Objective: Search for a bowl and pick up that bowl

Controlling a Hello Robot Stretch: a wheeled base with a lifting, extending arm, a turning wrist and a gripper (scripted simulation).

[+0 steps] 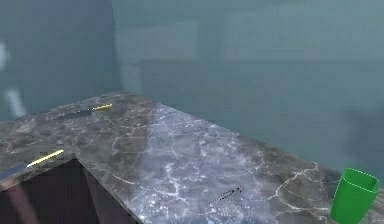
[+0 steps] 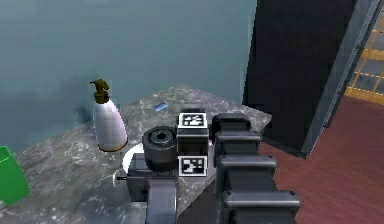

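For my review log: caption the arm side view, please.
Arm extended over a marble counter near a soap bottle and green cup.

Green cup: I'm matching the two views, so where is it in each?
Forward view: green cup at the bottom right corner, on the marble countertop.
Arm side view: green cup at the left edge, left of the white pump bottle.
Shared landmark: the marble countertop.

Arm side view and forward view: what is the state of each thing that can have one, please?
Pump bottle: upright on the counter.
Green cup: upright, mouth up.
White rounded thing: on the counter, partly hidden.
Yellow pencil: lying flat on the counter.
Jaws: cannot tell whether they hold anything.
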